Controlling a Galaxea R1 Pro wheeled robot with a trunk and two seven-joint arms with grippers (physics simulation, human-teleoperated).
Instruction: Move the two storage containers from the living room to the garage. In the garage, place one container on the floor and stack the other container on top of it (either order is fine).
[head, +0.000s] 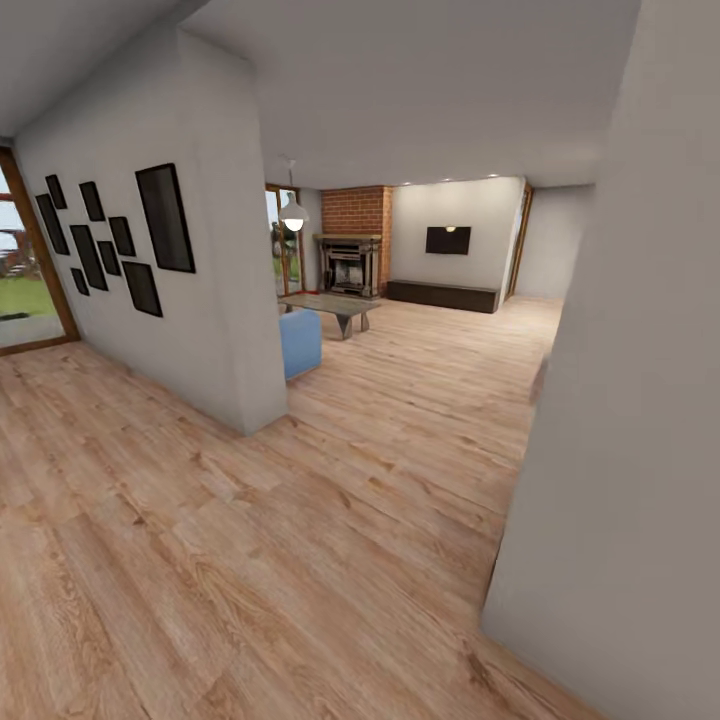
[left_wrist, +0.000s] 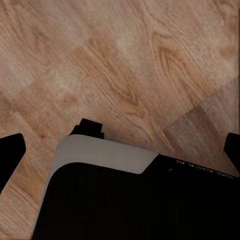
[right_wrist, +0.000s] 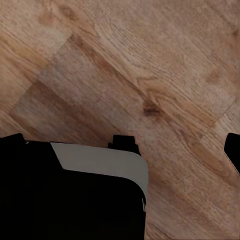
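I look along light wood plank flooring (head: 300, 560) toward the living room (head: 400, 300), with its red brick fireplace (head: 352, 250), blue sofa (head: 300, 342) and coffee table (head: 335, 305). The two storage containers and the garage are out of view. My left gripper (left_wrist: 120, 150) is open, its dark fingertips (left_wrist: 11, 150) wide apart over the planks, above the robot's black and grey base (left_wrist: 130, 200). My right gripper (right_wrist: 122, 145) is also open over bare planks, nothing between its fingers.
A grey wall corner (head: 240, 300) with black picture frames (head: 165, 218) juts in on the left. A grey wall (head: 620, 400) stands close on the right. A TV (head: 447, 240) over a dark low cabinet (head: 442, 295) lines the far wall. Glass doors (head: 20, 270) are at the far left.
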